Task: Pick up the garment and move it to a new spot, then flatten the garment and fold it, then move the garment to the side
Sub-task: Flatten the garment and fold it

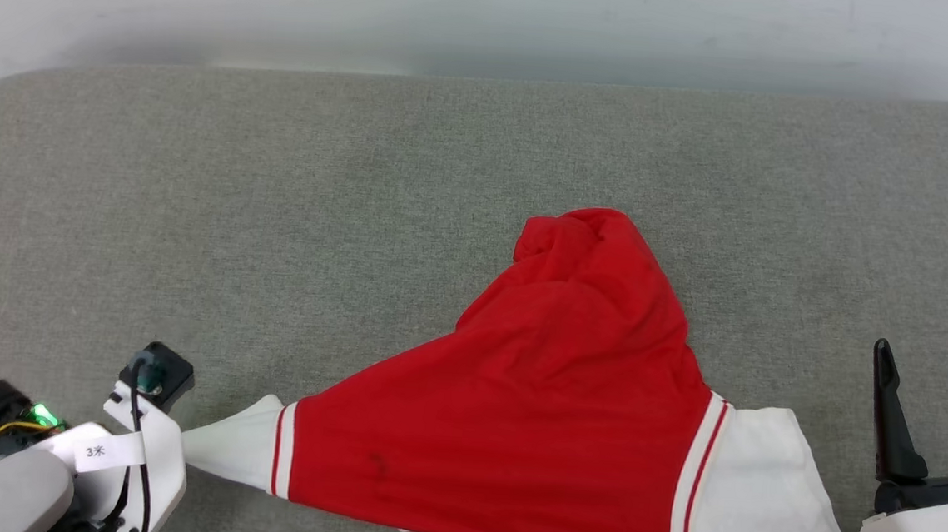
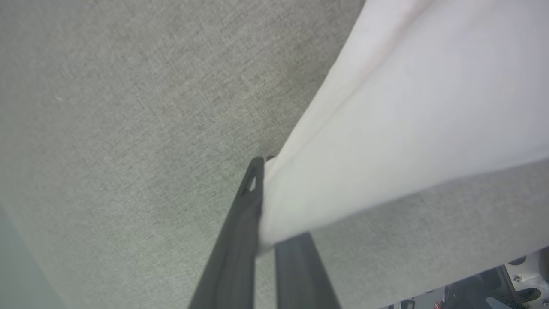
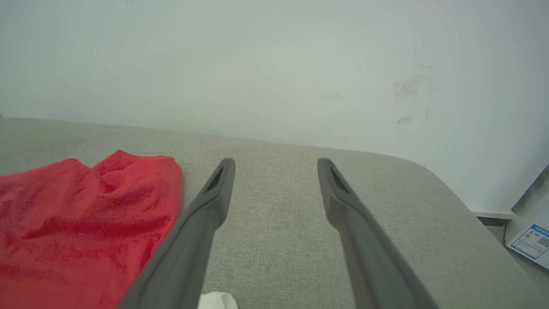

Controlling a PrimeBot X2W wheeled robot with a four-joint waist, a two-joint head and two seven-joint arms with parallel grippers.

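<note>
The garment [image 1: 564, 406] is red with white sleeves and striped trim. It lies bunched on the grey padded surface [image 1: 361, 208], its hem heaped toward the far side. At the lower left my left gripper [image 1: 188, 445] is shut on the tip of one white sleeve [image 1: 240, 450], which is stretched taut toward it. The left wrist view shows that sleeve [image 2: 386, 128] pinched between the dark fingers [image 2: 246, 214] of the left gripper [image 2: 262, 167]. My right gripper [image 1: 931, 356] stands open at the lower right, just right of the other white sleeve [image 1: 767, 495]. In the right wrist view the right gripper [image 3: 274, 165] holds nothing, with the red garment [image 3: 77, 214] to its left.
A pale wall [image 3: 274, 64] rises behind the padded surface's far edge. The surface [image 3: 420, 206] rounds off at its right corner, beyond which a sheet with a blue label [image 3: 532, 240] lies lower down. Bare grey fabric extends to the left of and beyond the garment.
</note>
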